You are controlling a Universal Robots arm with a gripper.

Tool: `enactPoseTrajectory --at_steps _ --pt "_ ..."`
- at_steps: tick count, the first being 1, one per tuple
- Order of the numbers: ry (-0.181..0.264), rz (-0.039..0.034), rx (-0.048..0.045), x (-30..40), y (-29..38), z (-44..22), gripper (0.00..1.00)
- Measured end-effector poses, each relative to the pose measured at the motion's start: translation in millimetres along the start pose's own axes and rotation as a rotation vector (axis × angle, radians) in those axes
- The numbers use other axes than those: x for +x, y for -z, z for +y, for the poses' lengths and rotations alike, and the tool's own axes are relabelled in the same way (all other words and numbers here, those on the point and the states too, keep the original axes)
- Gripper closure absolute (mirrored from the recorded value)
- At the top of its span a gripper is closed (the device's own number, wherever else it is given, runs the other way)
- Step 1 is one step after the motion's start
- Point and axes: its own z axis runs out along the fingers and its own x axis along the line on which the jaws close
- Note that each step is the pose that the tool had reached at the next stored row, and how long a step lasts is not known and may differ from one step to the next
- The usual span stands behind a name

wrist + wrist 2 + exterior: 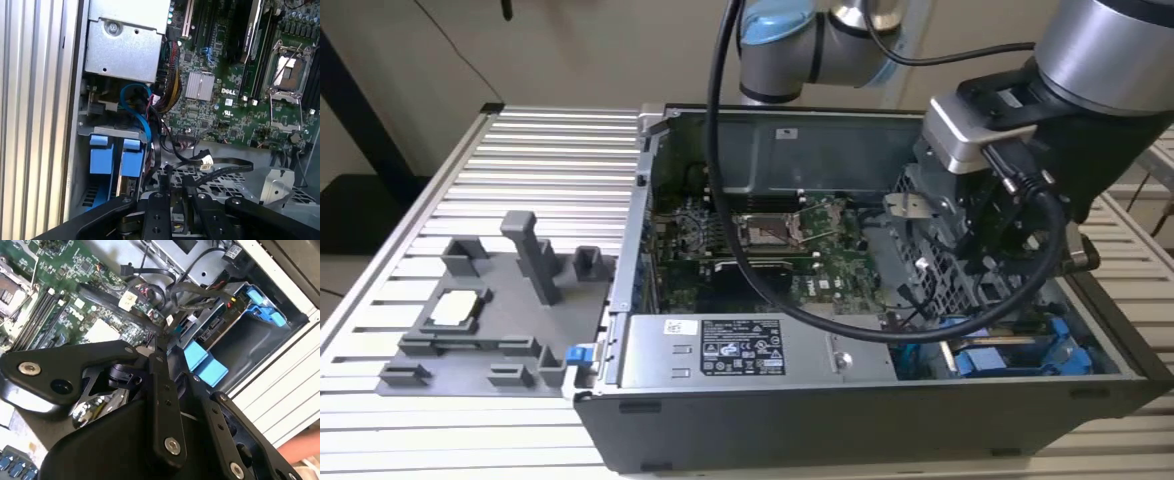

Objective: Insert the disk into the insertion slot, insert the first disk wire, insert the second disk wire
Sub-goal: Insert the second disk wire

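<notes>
Inside the opened computer case lying on its side on the ribbed metal worktop, the robot arm is reaching down over the corner nearest the exterior view's right, where the insertion slot is sitting with its blue plastic fittings. The claw is hanging just above the bay with its black tips drawn close together among the loose black cables; whether it is pinching one of them I cannot tell. The disk, framed by its bright blue carrier, is apparently already seated in the slot, its blue tabs facing the case wall, so the arm is likely working on the wiring that runs beside it. A blue data cable is curling above the bay toward the green motherboard. Beside the case, at the exterior view's left, the grey fixture tray with upright posts is standing unused, and the labelled power-supply box is lying along the near wall.
</notes>
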Motion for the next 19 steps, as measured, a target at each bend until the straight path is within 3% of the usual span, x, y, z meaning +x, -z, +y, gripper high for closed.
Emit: enactPoseTrajectory --at_steps 6,11,19 --pt "-0.003 0.001 0.0004 0.4 -2.7 0.4 0.75" --pt "-0.004 0.0008 0.0004 3.4 -2.4 0.9 0.84" --pt "-0.005 0.0003 -0.0043 25.4 -0.8 -1.2 0.84"
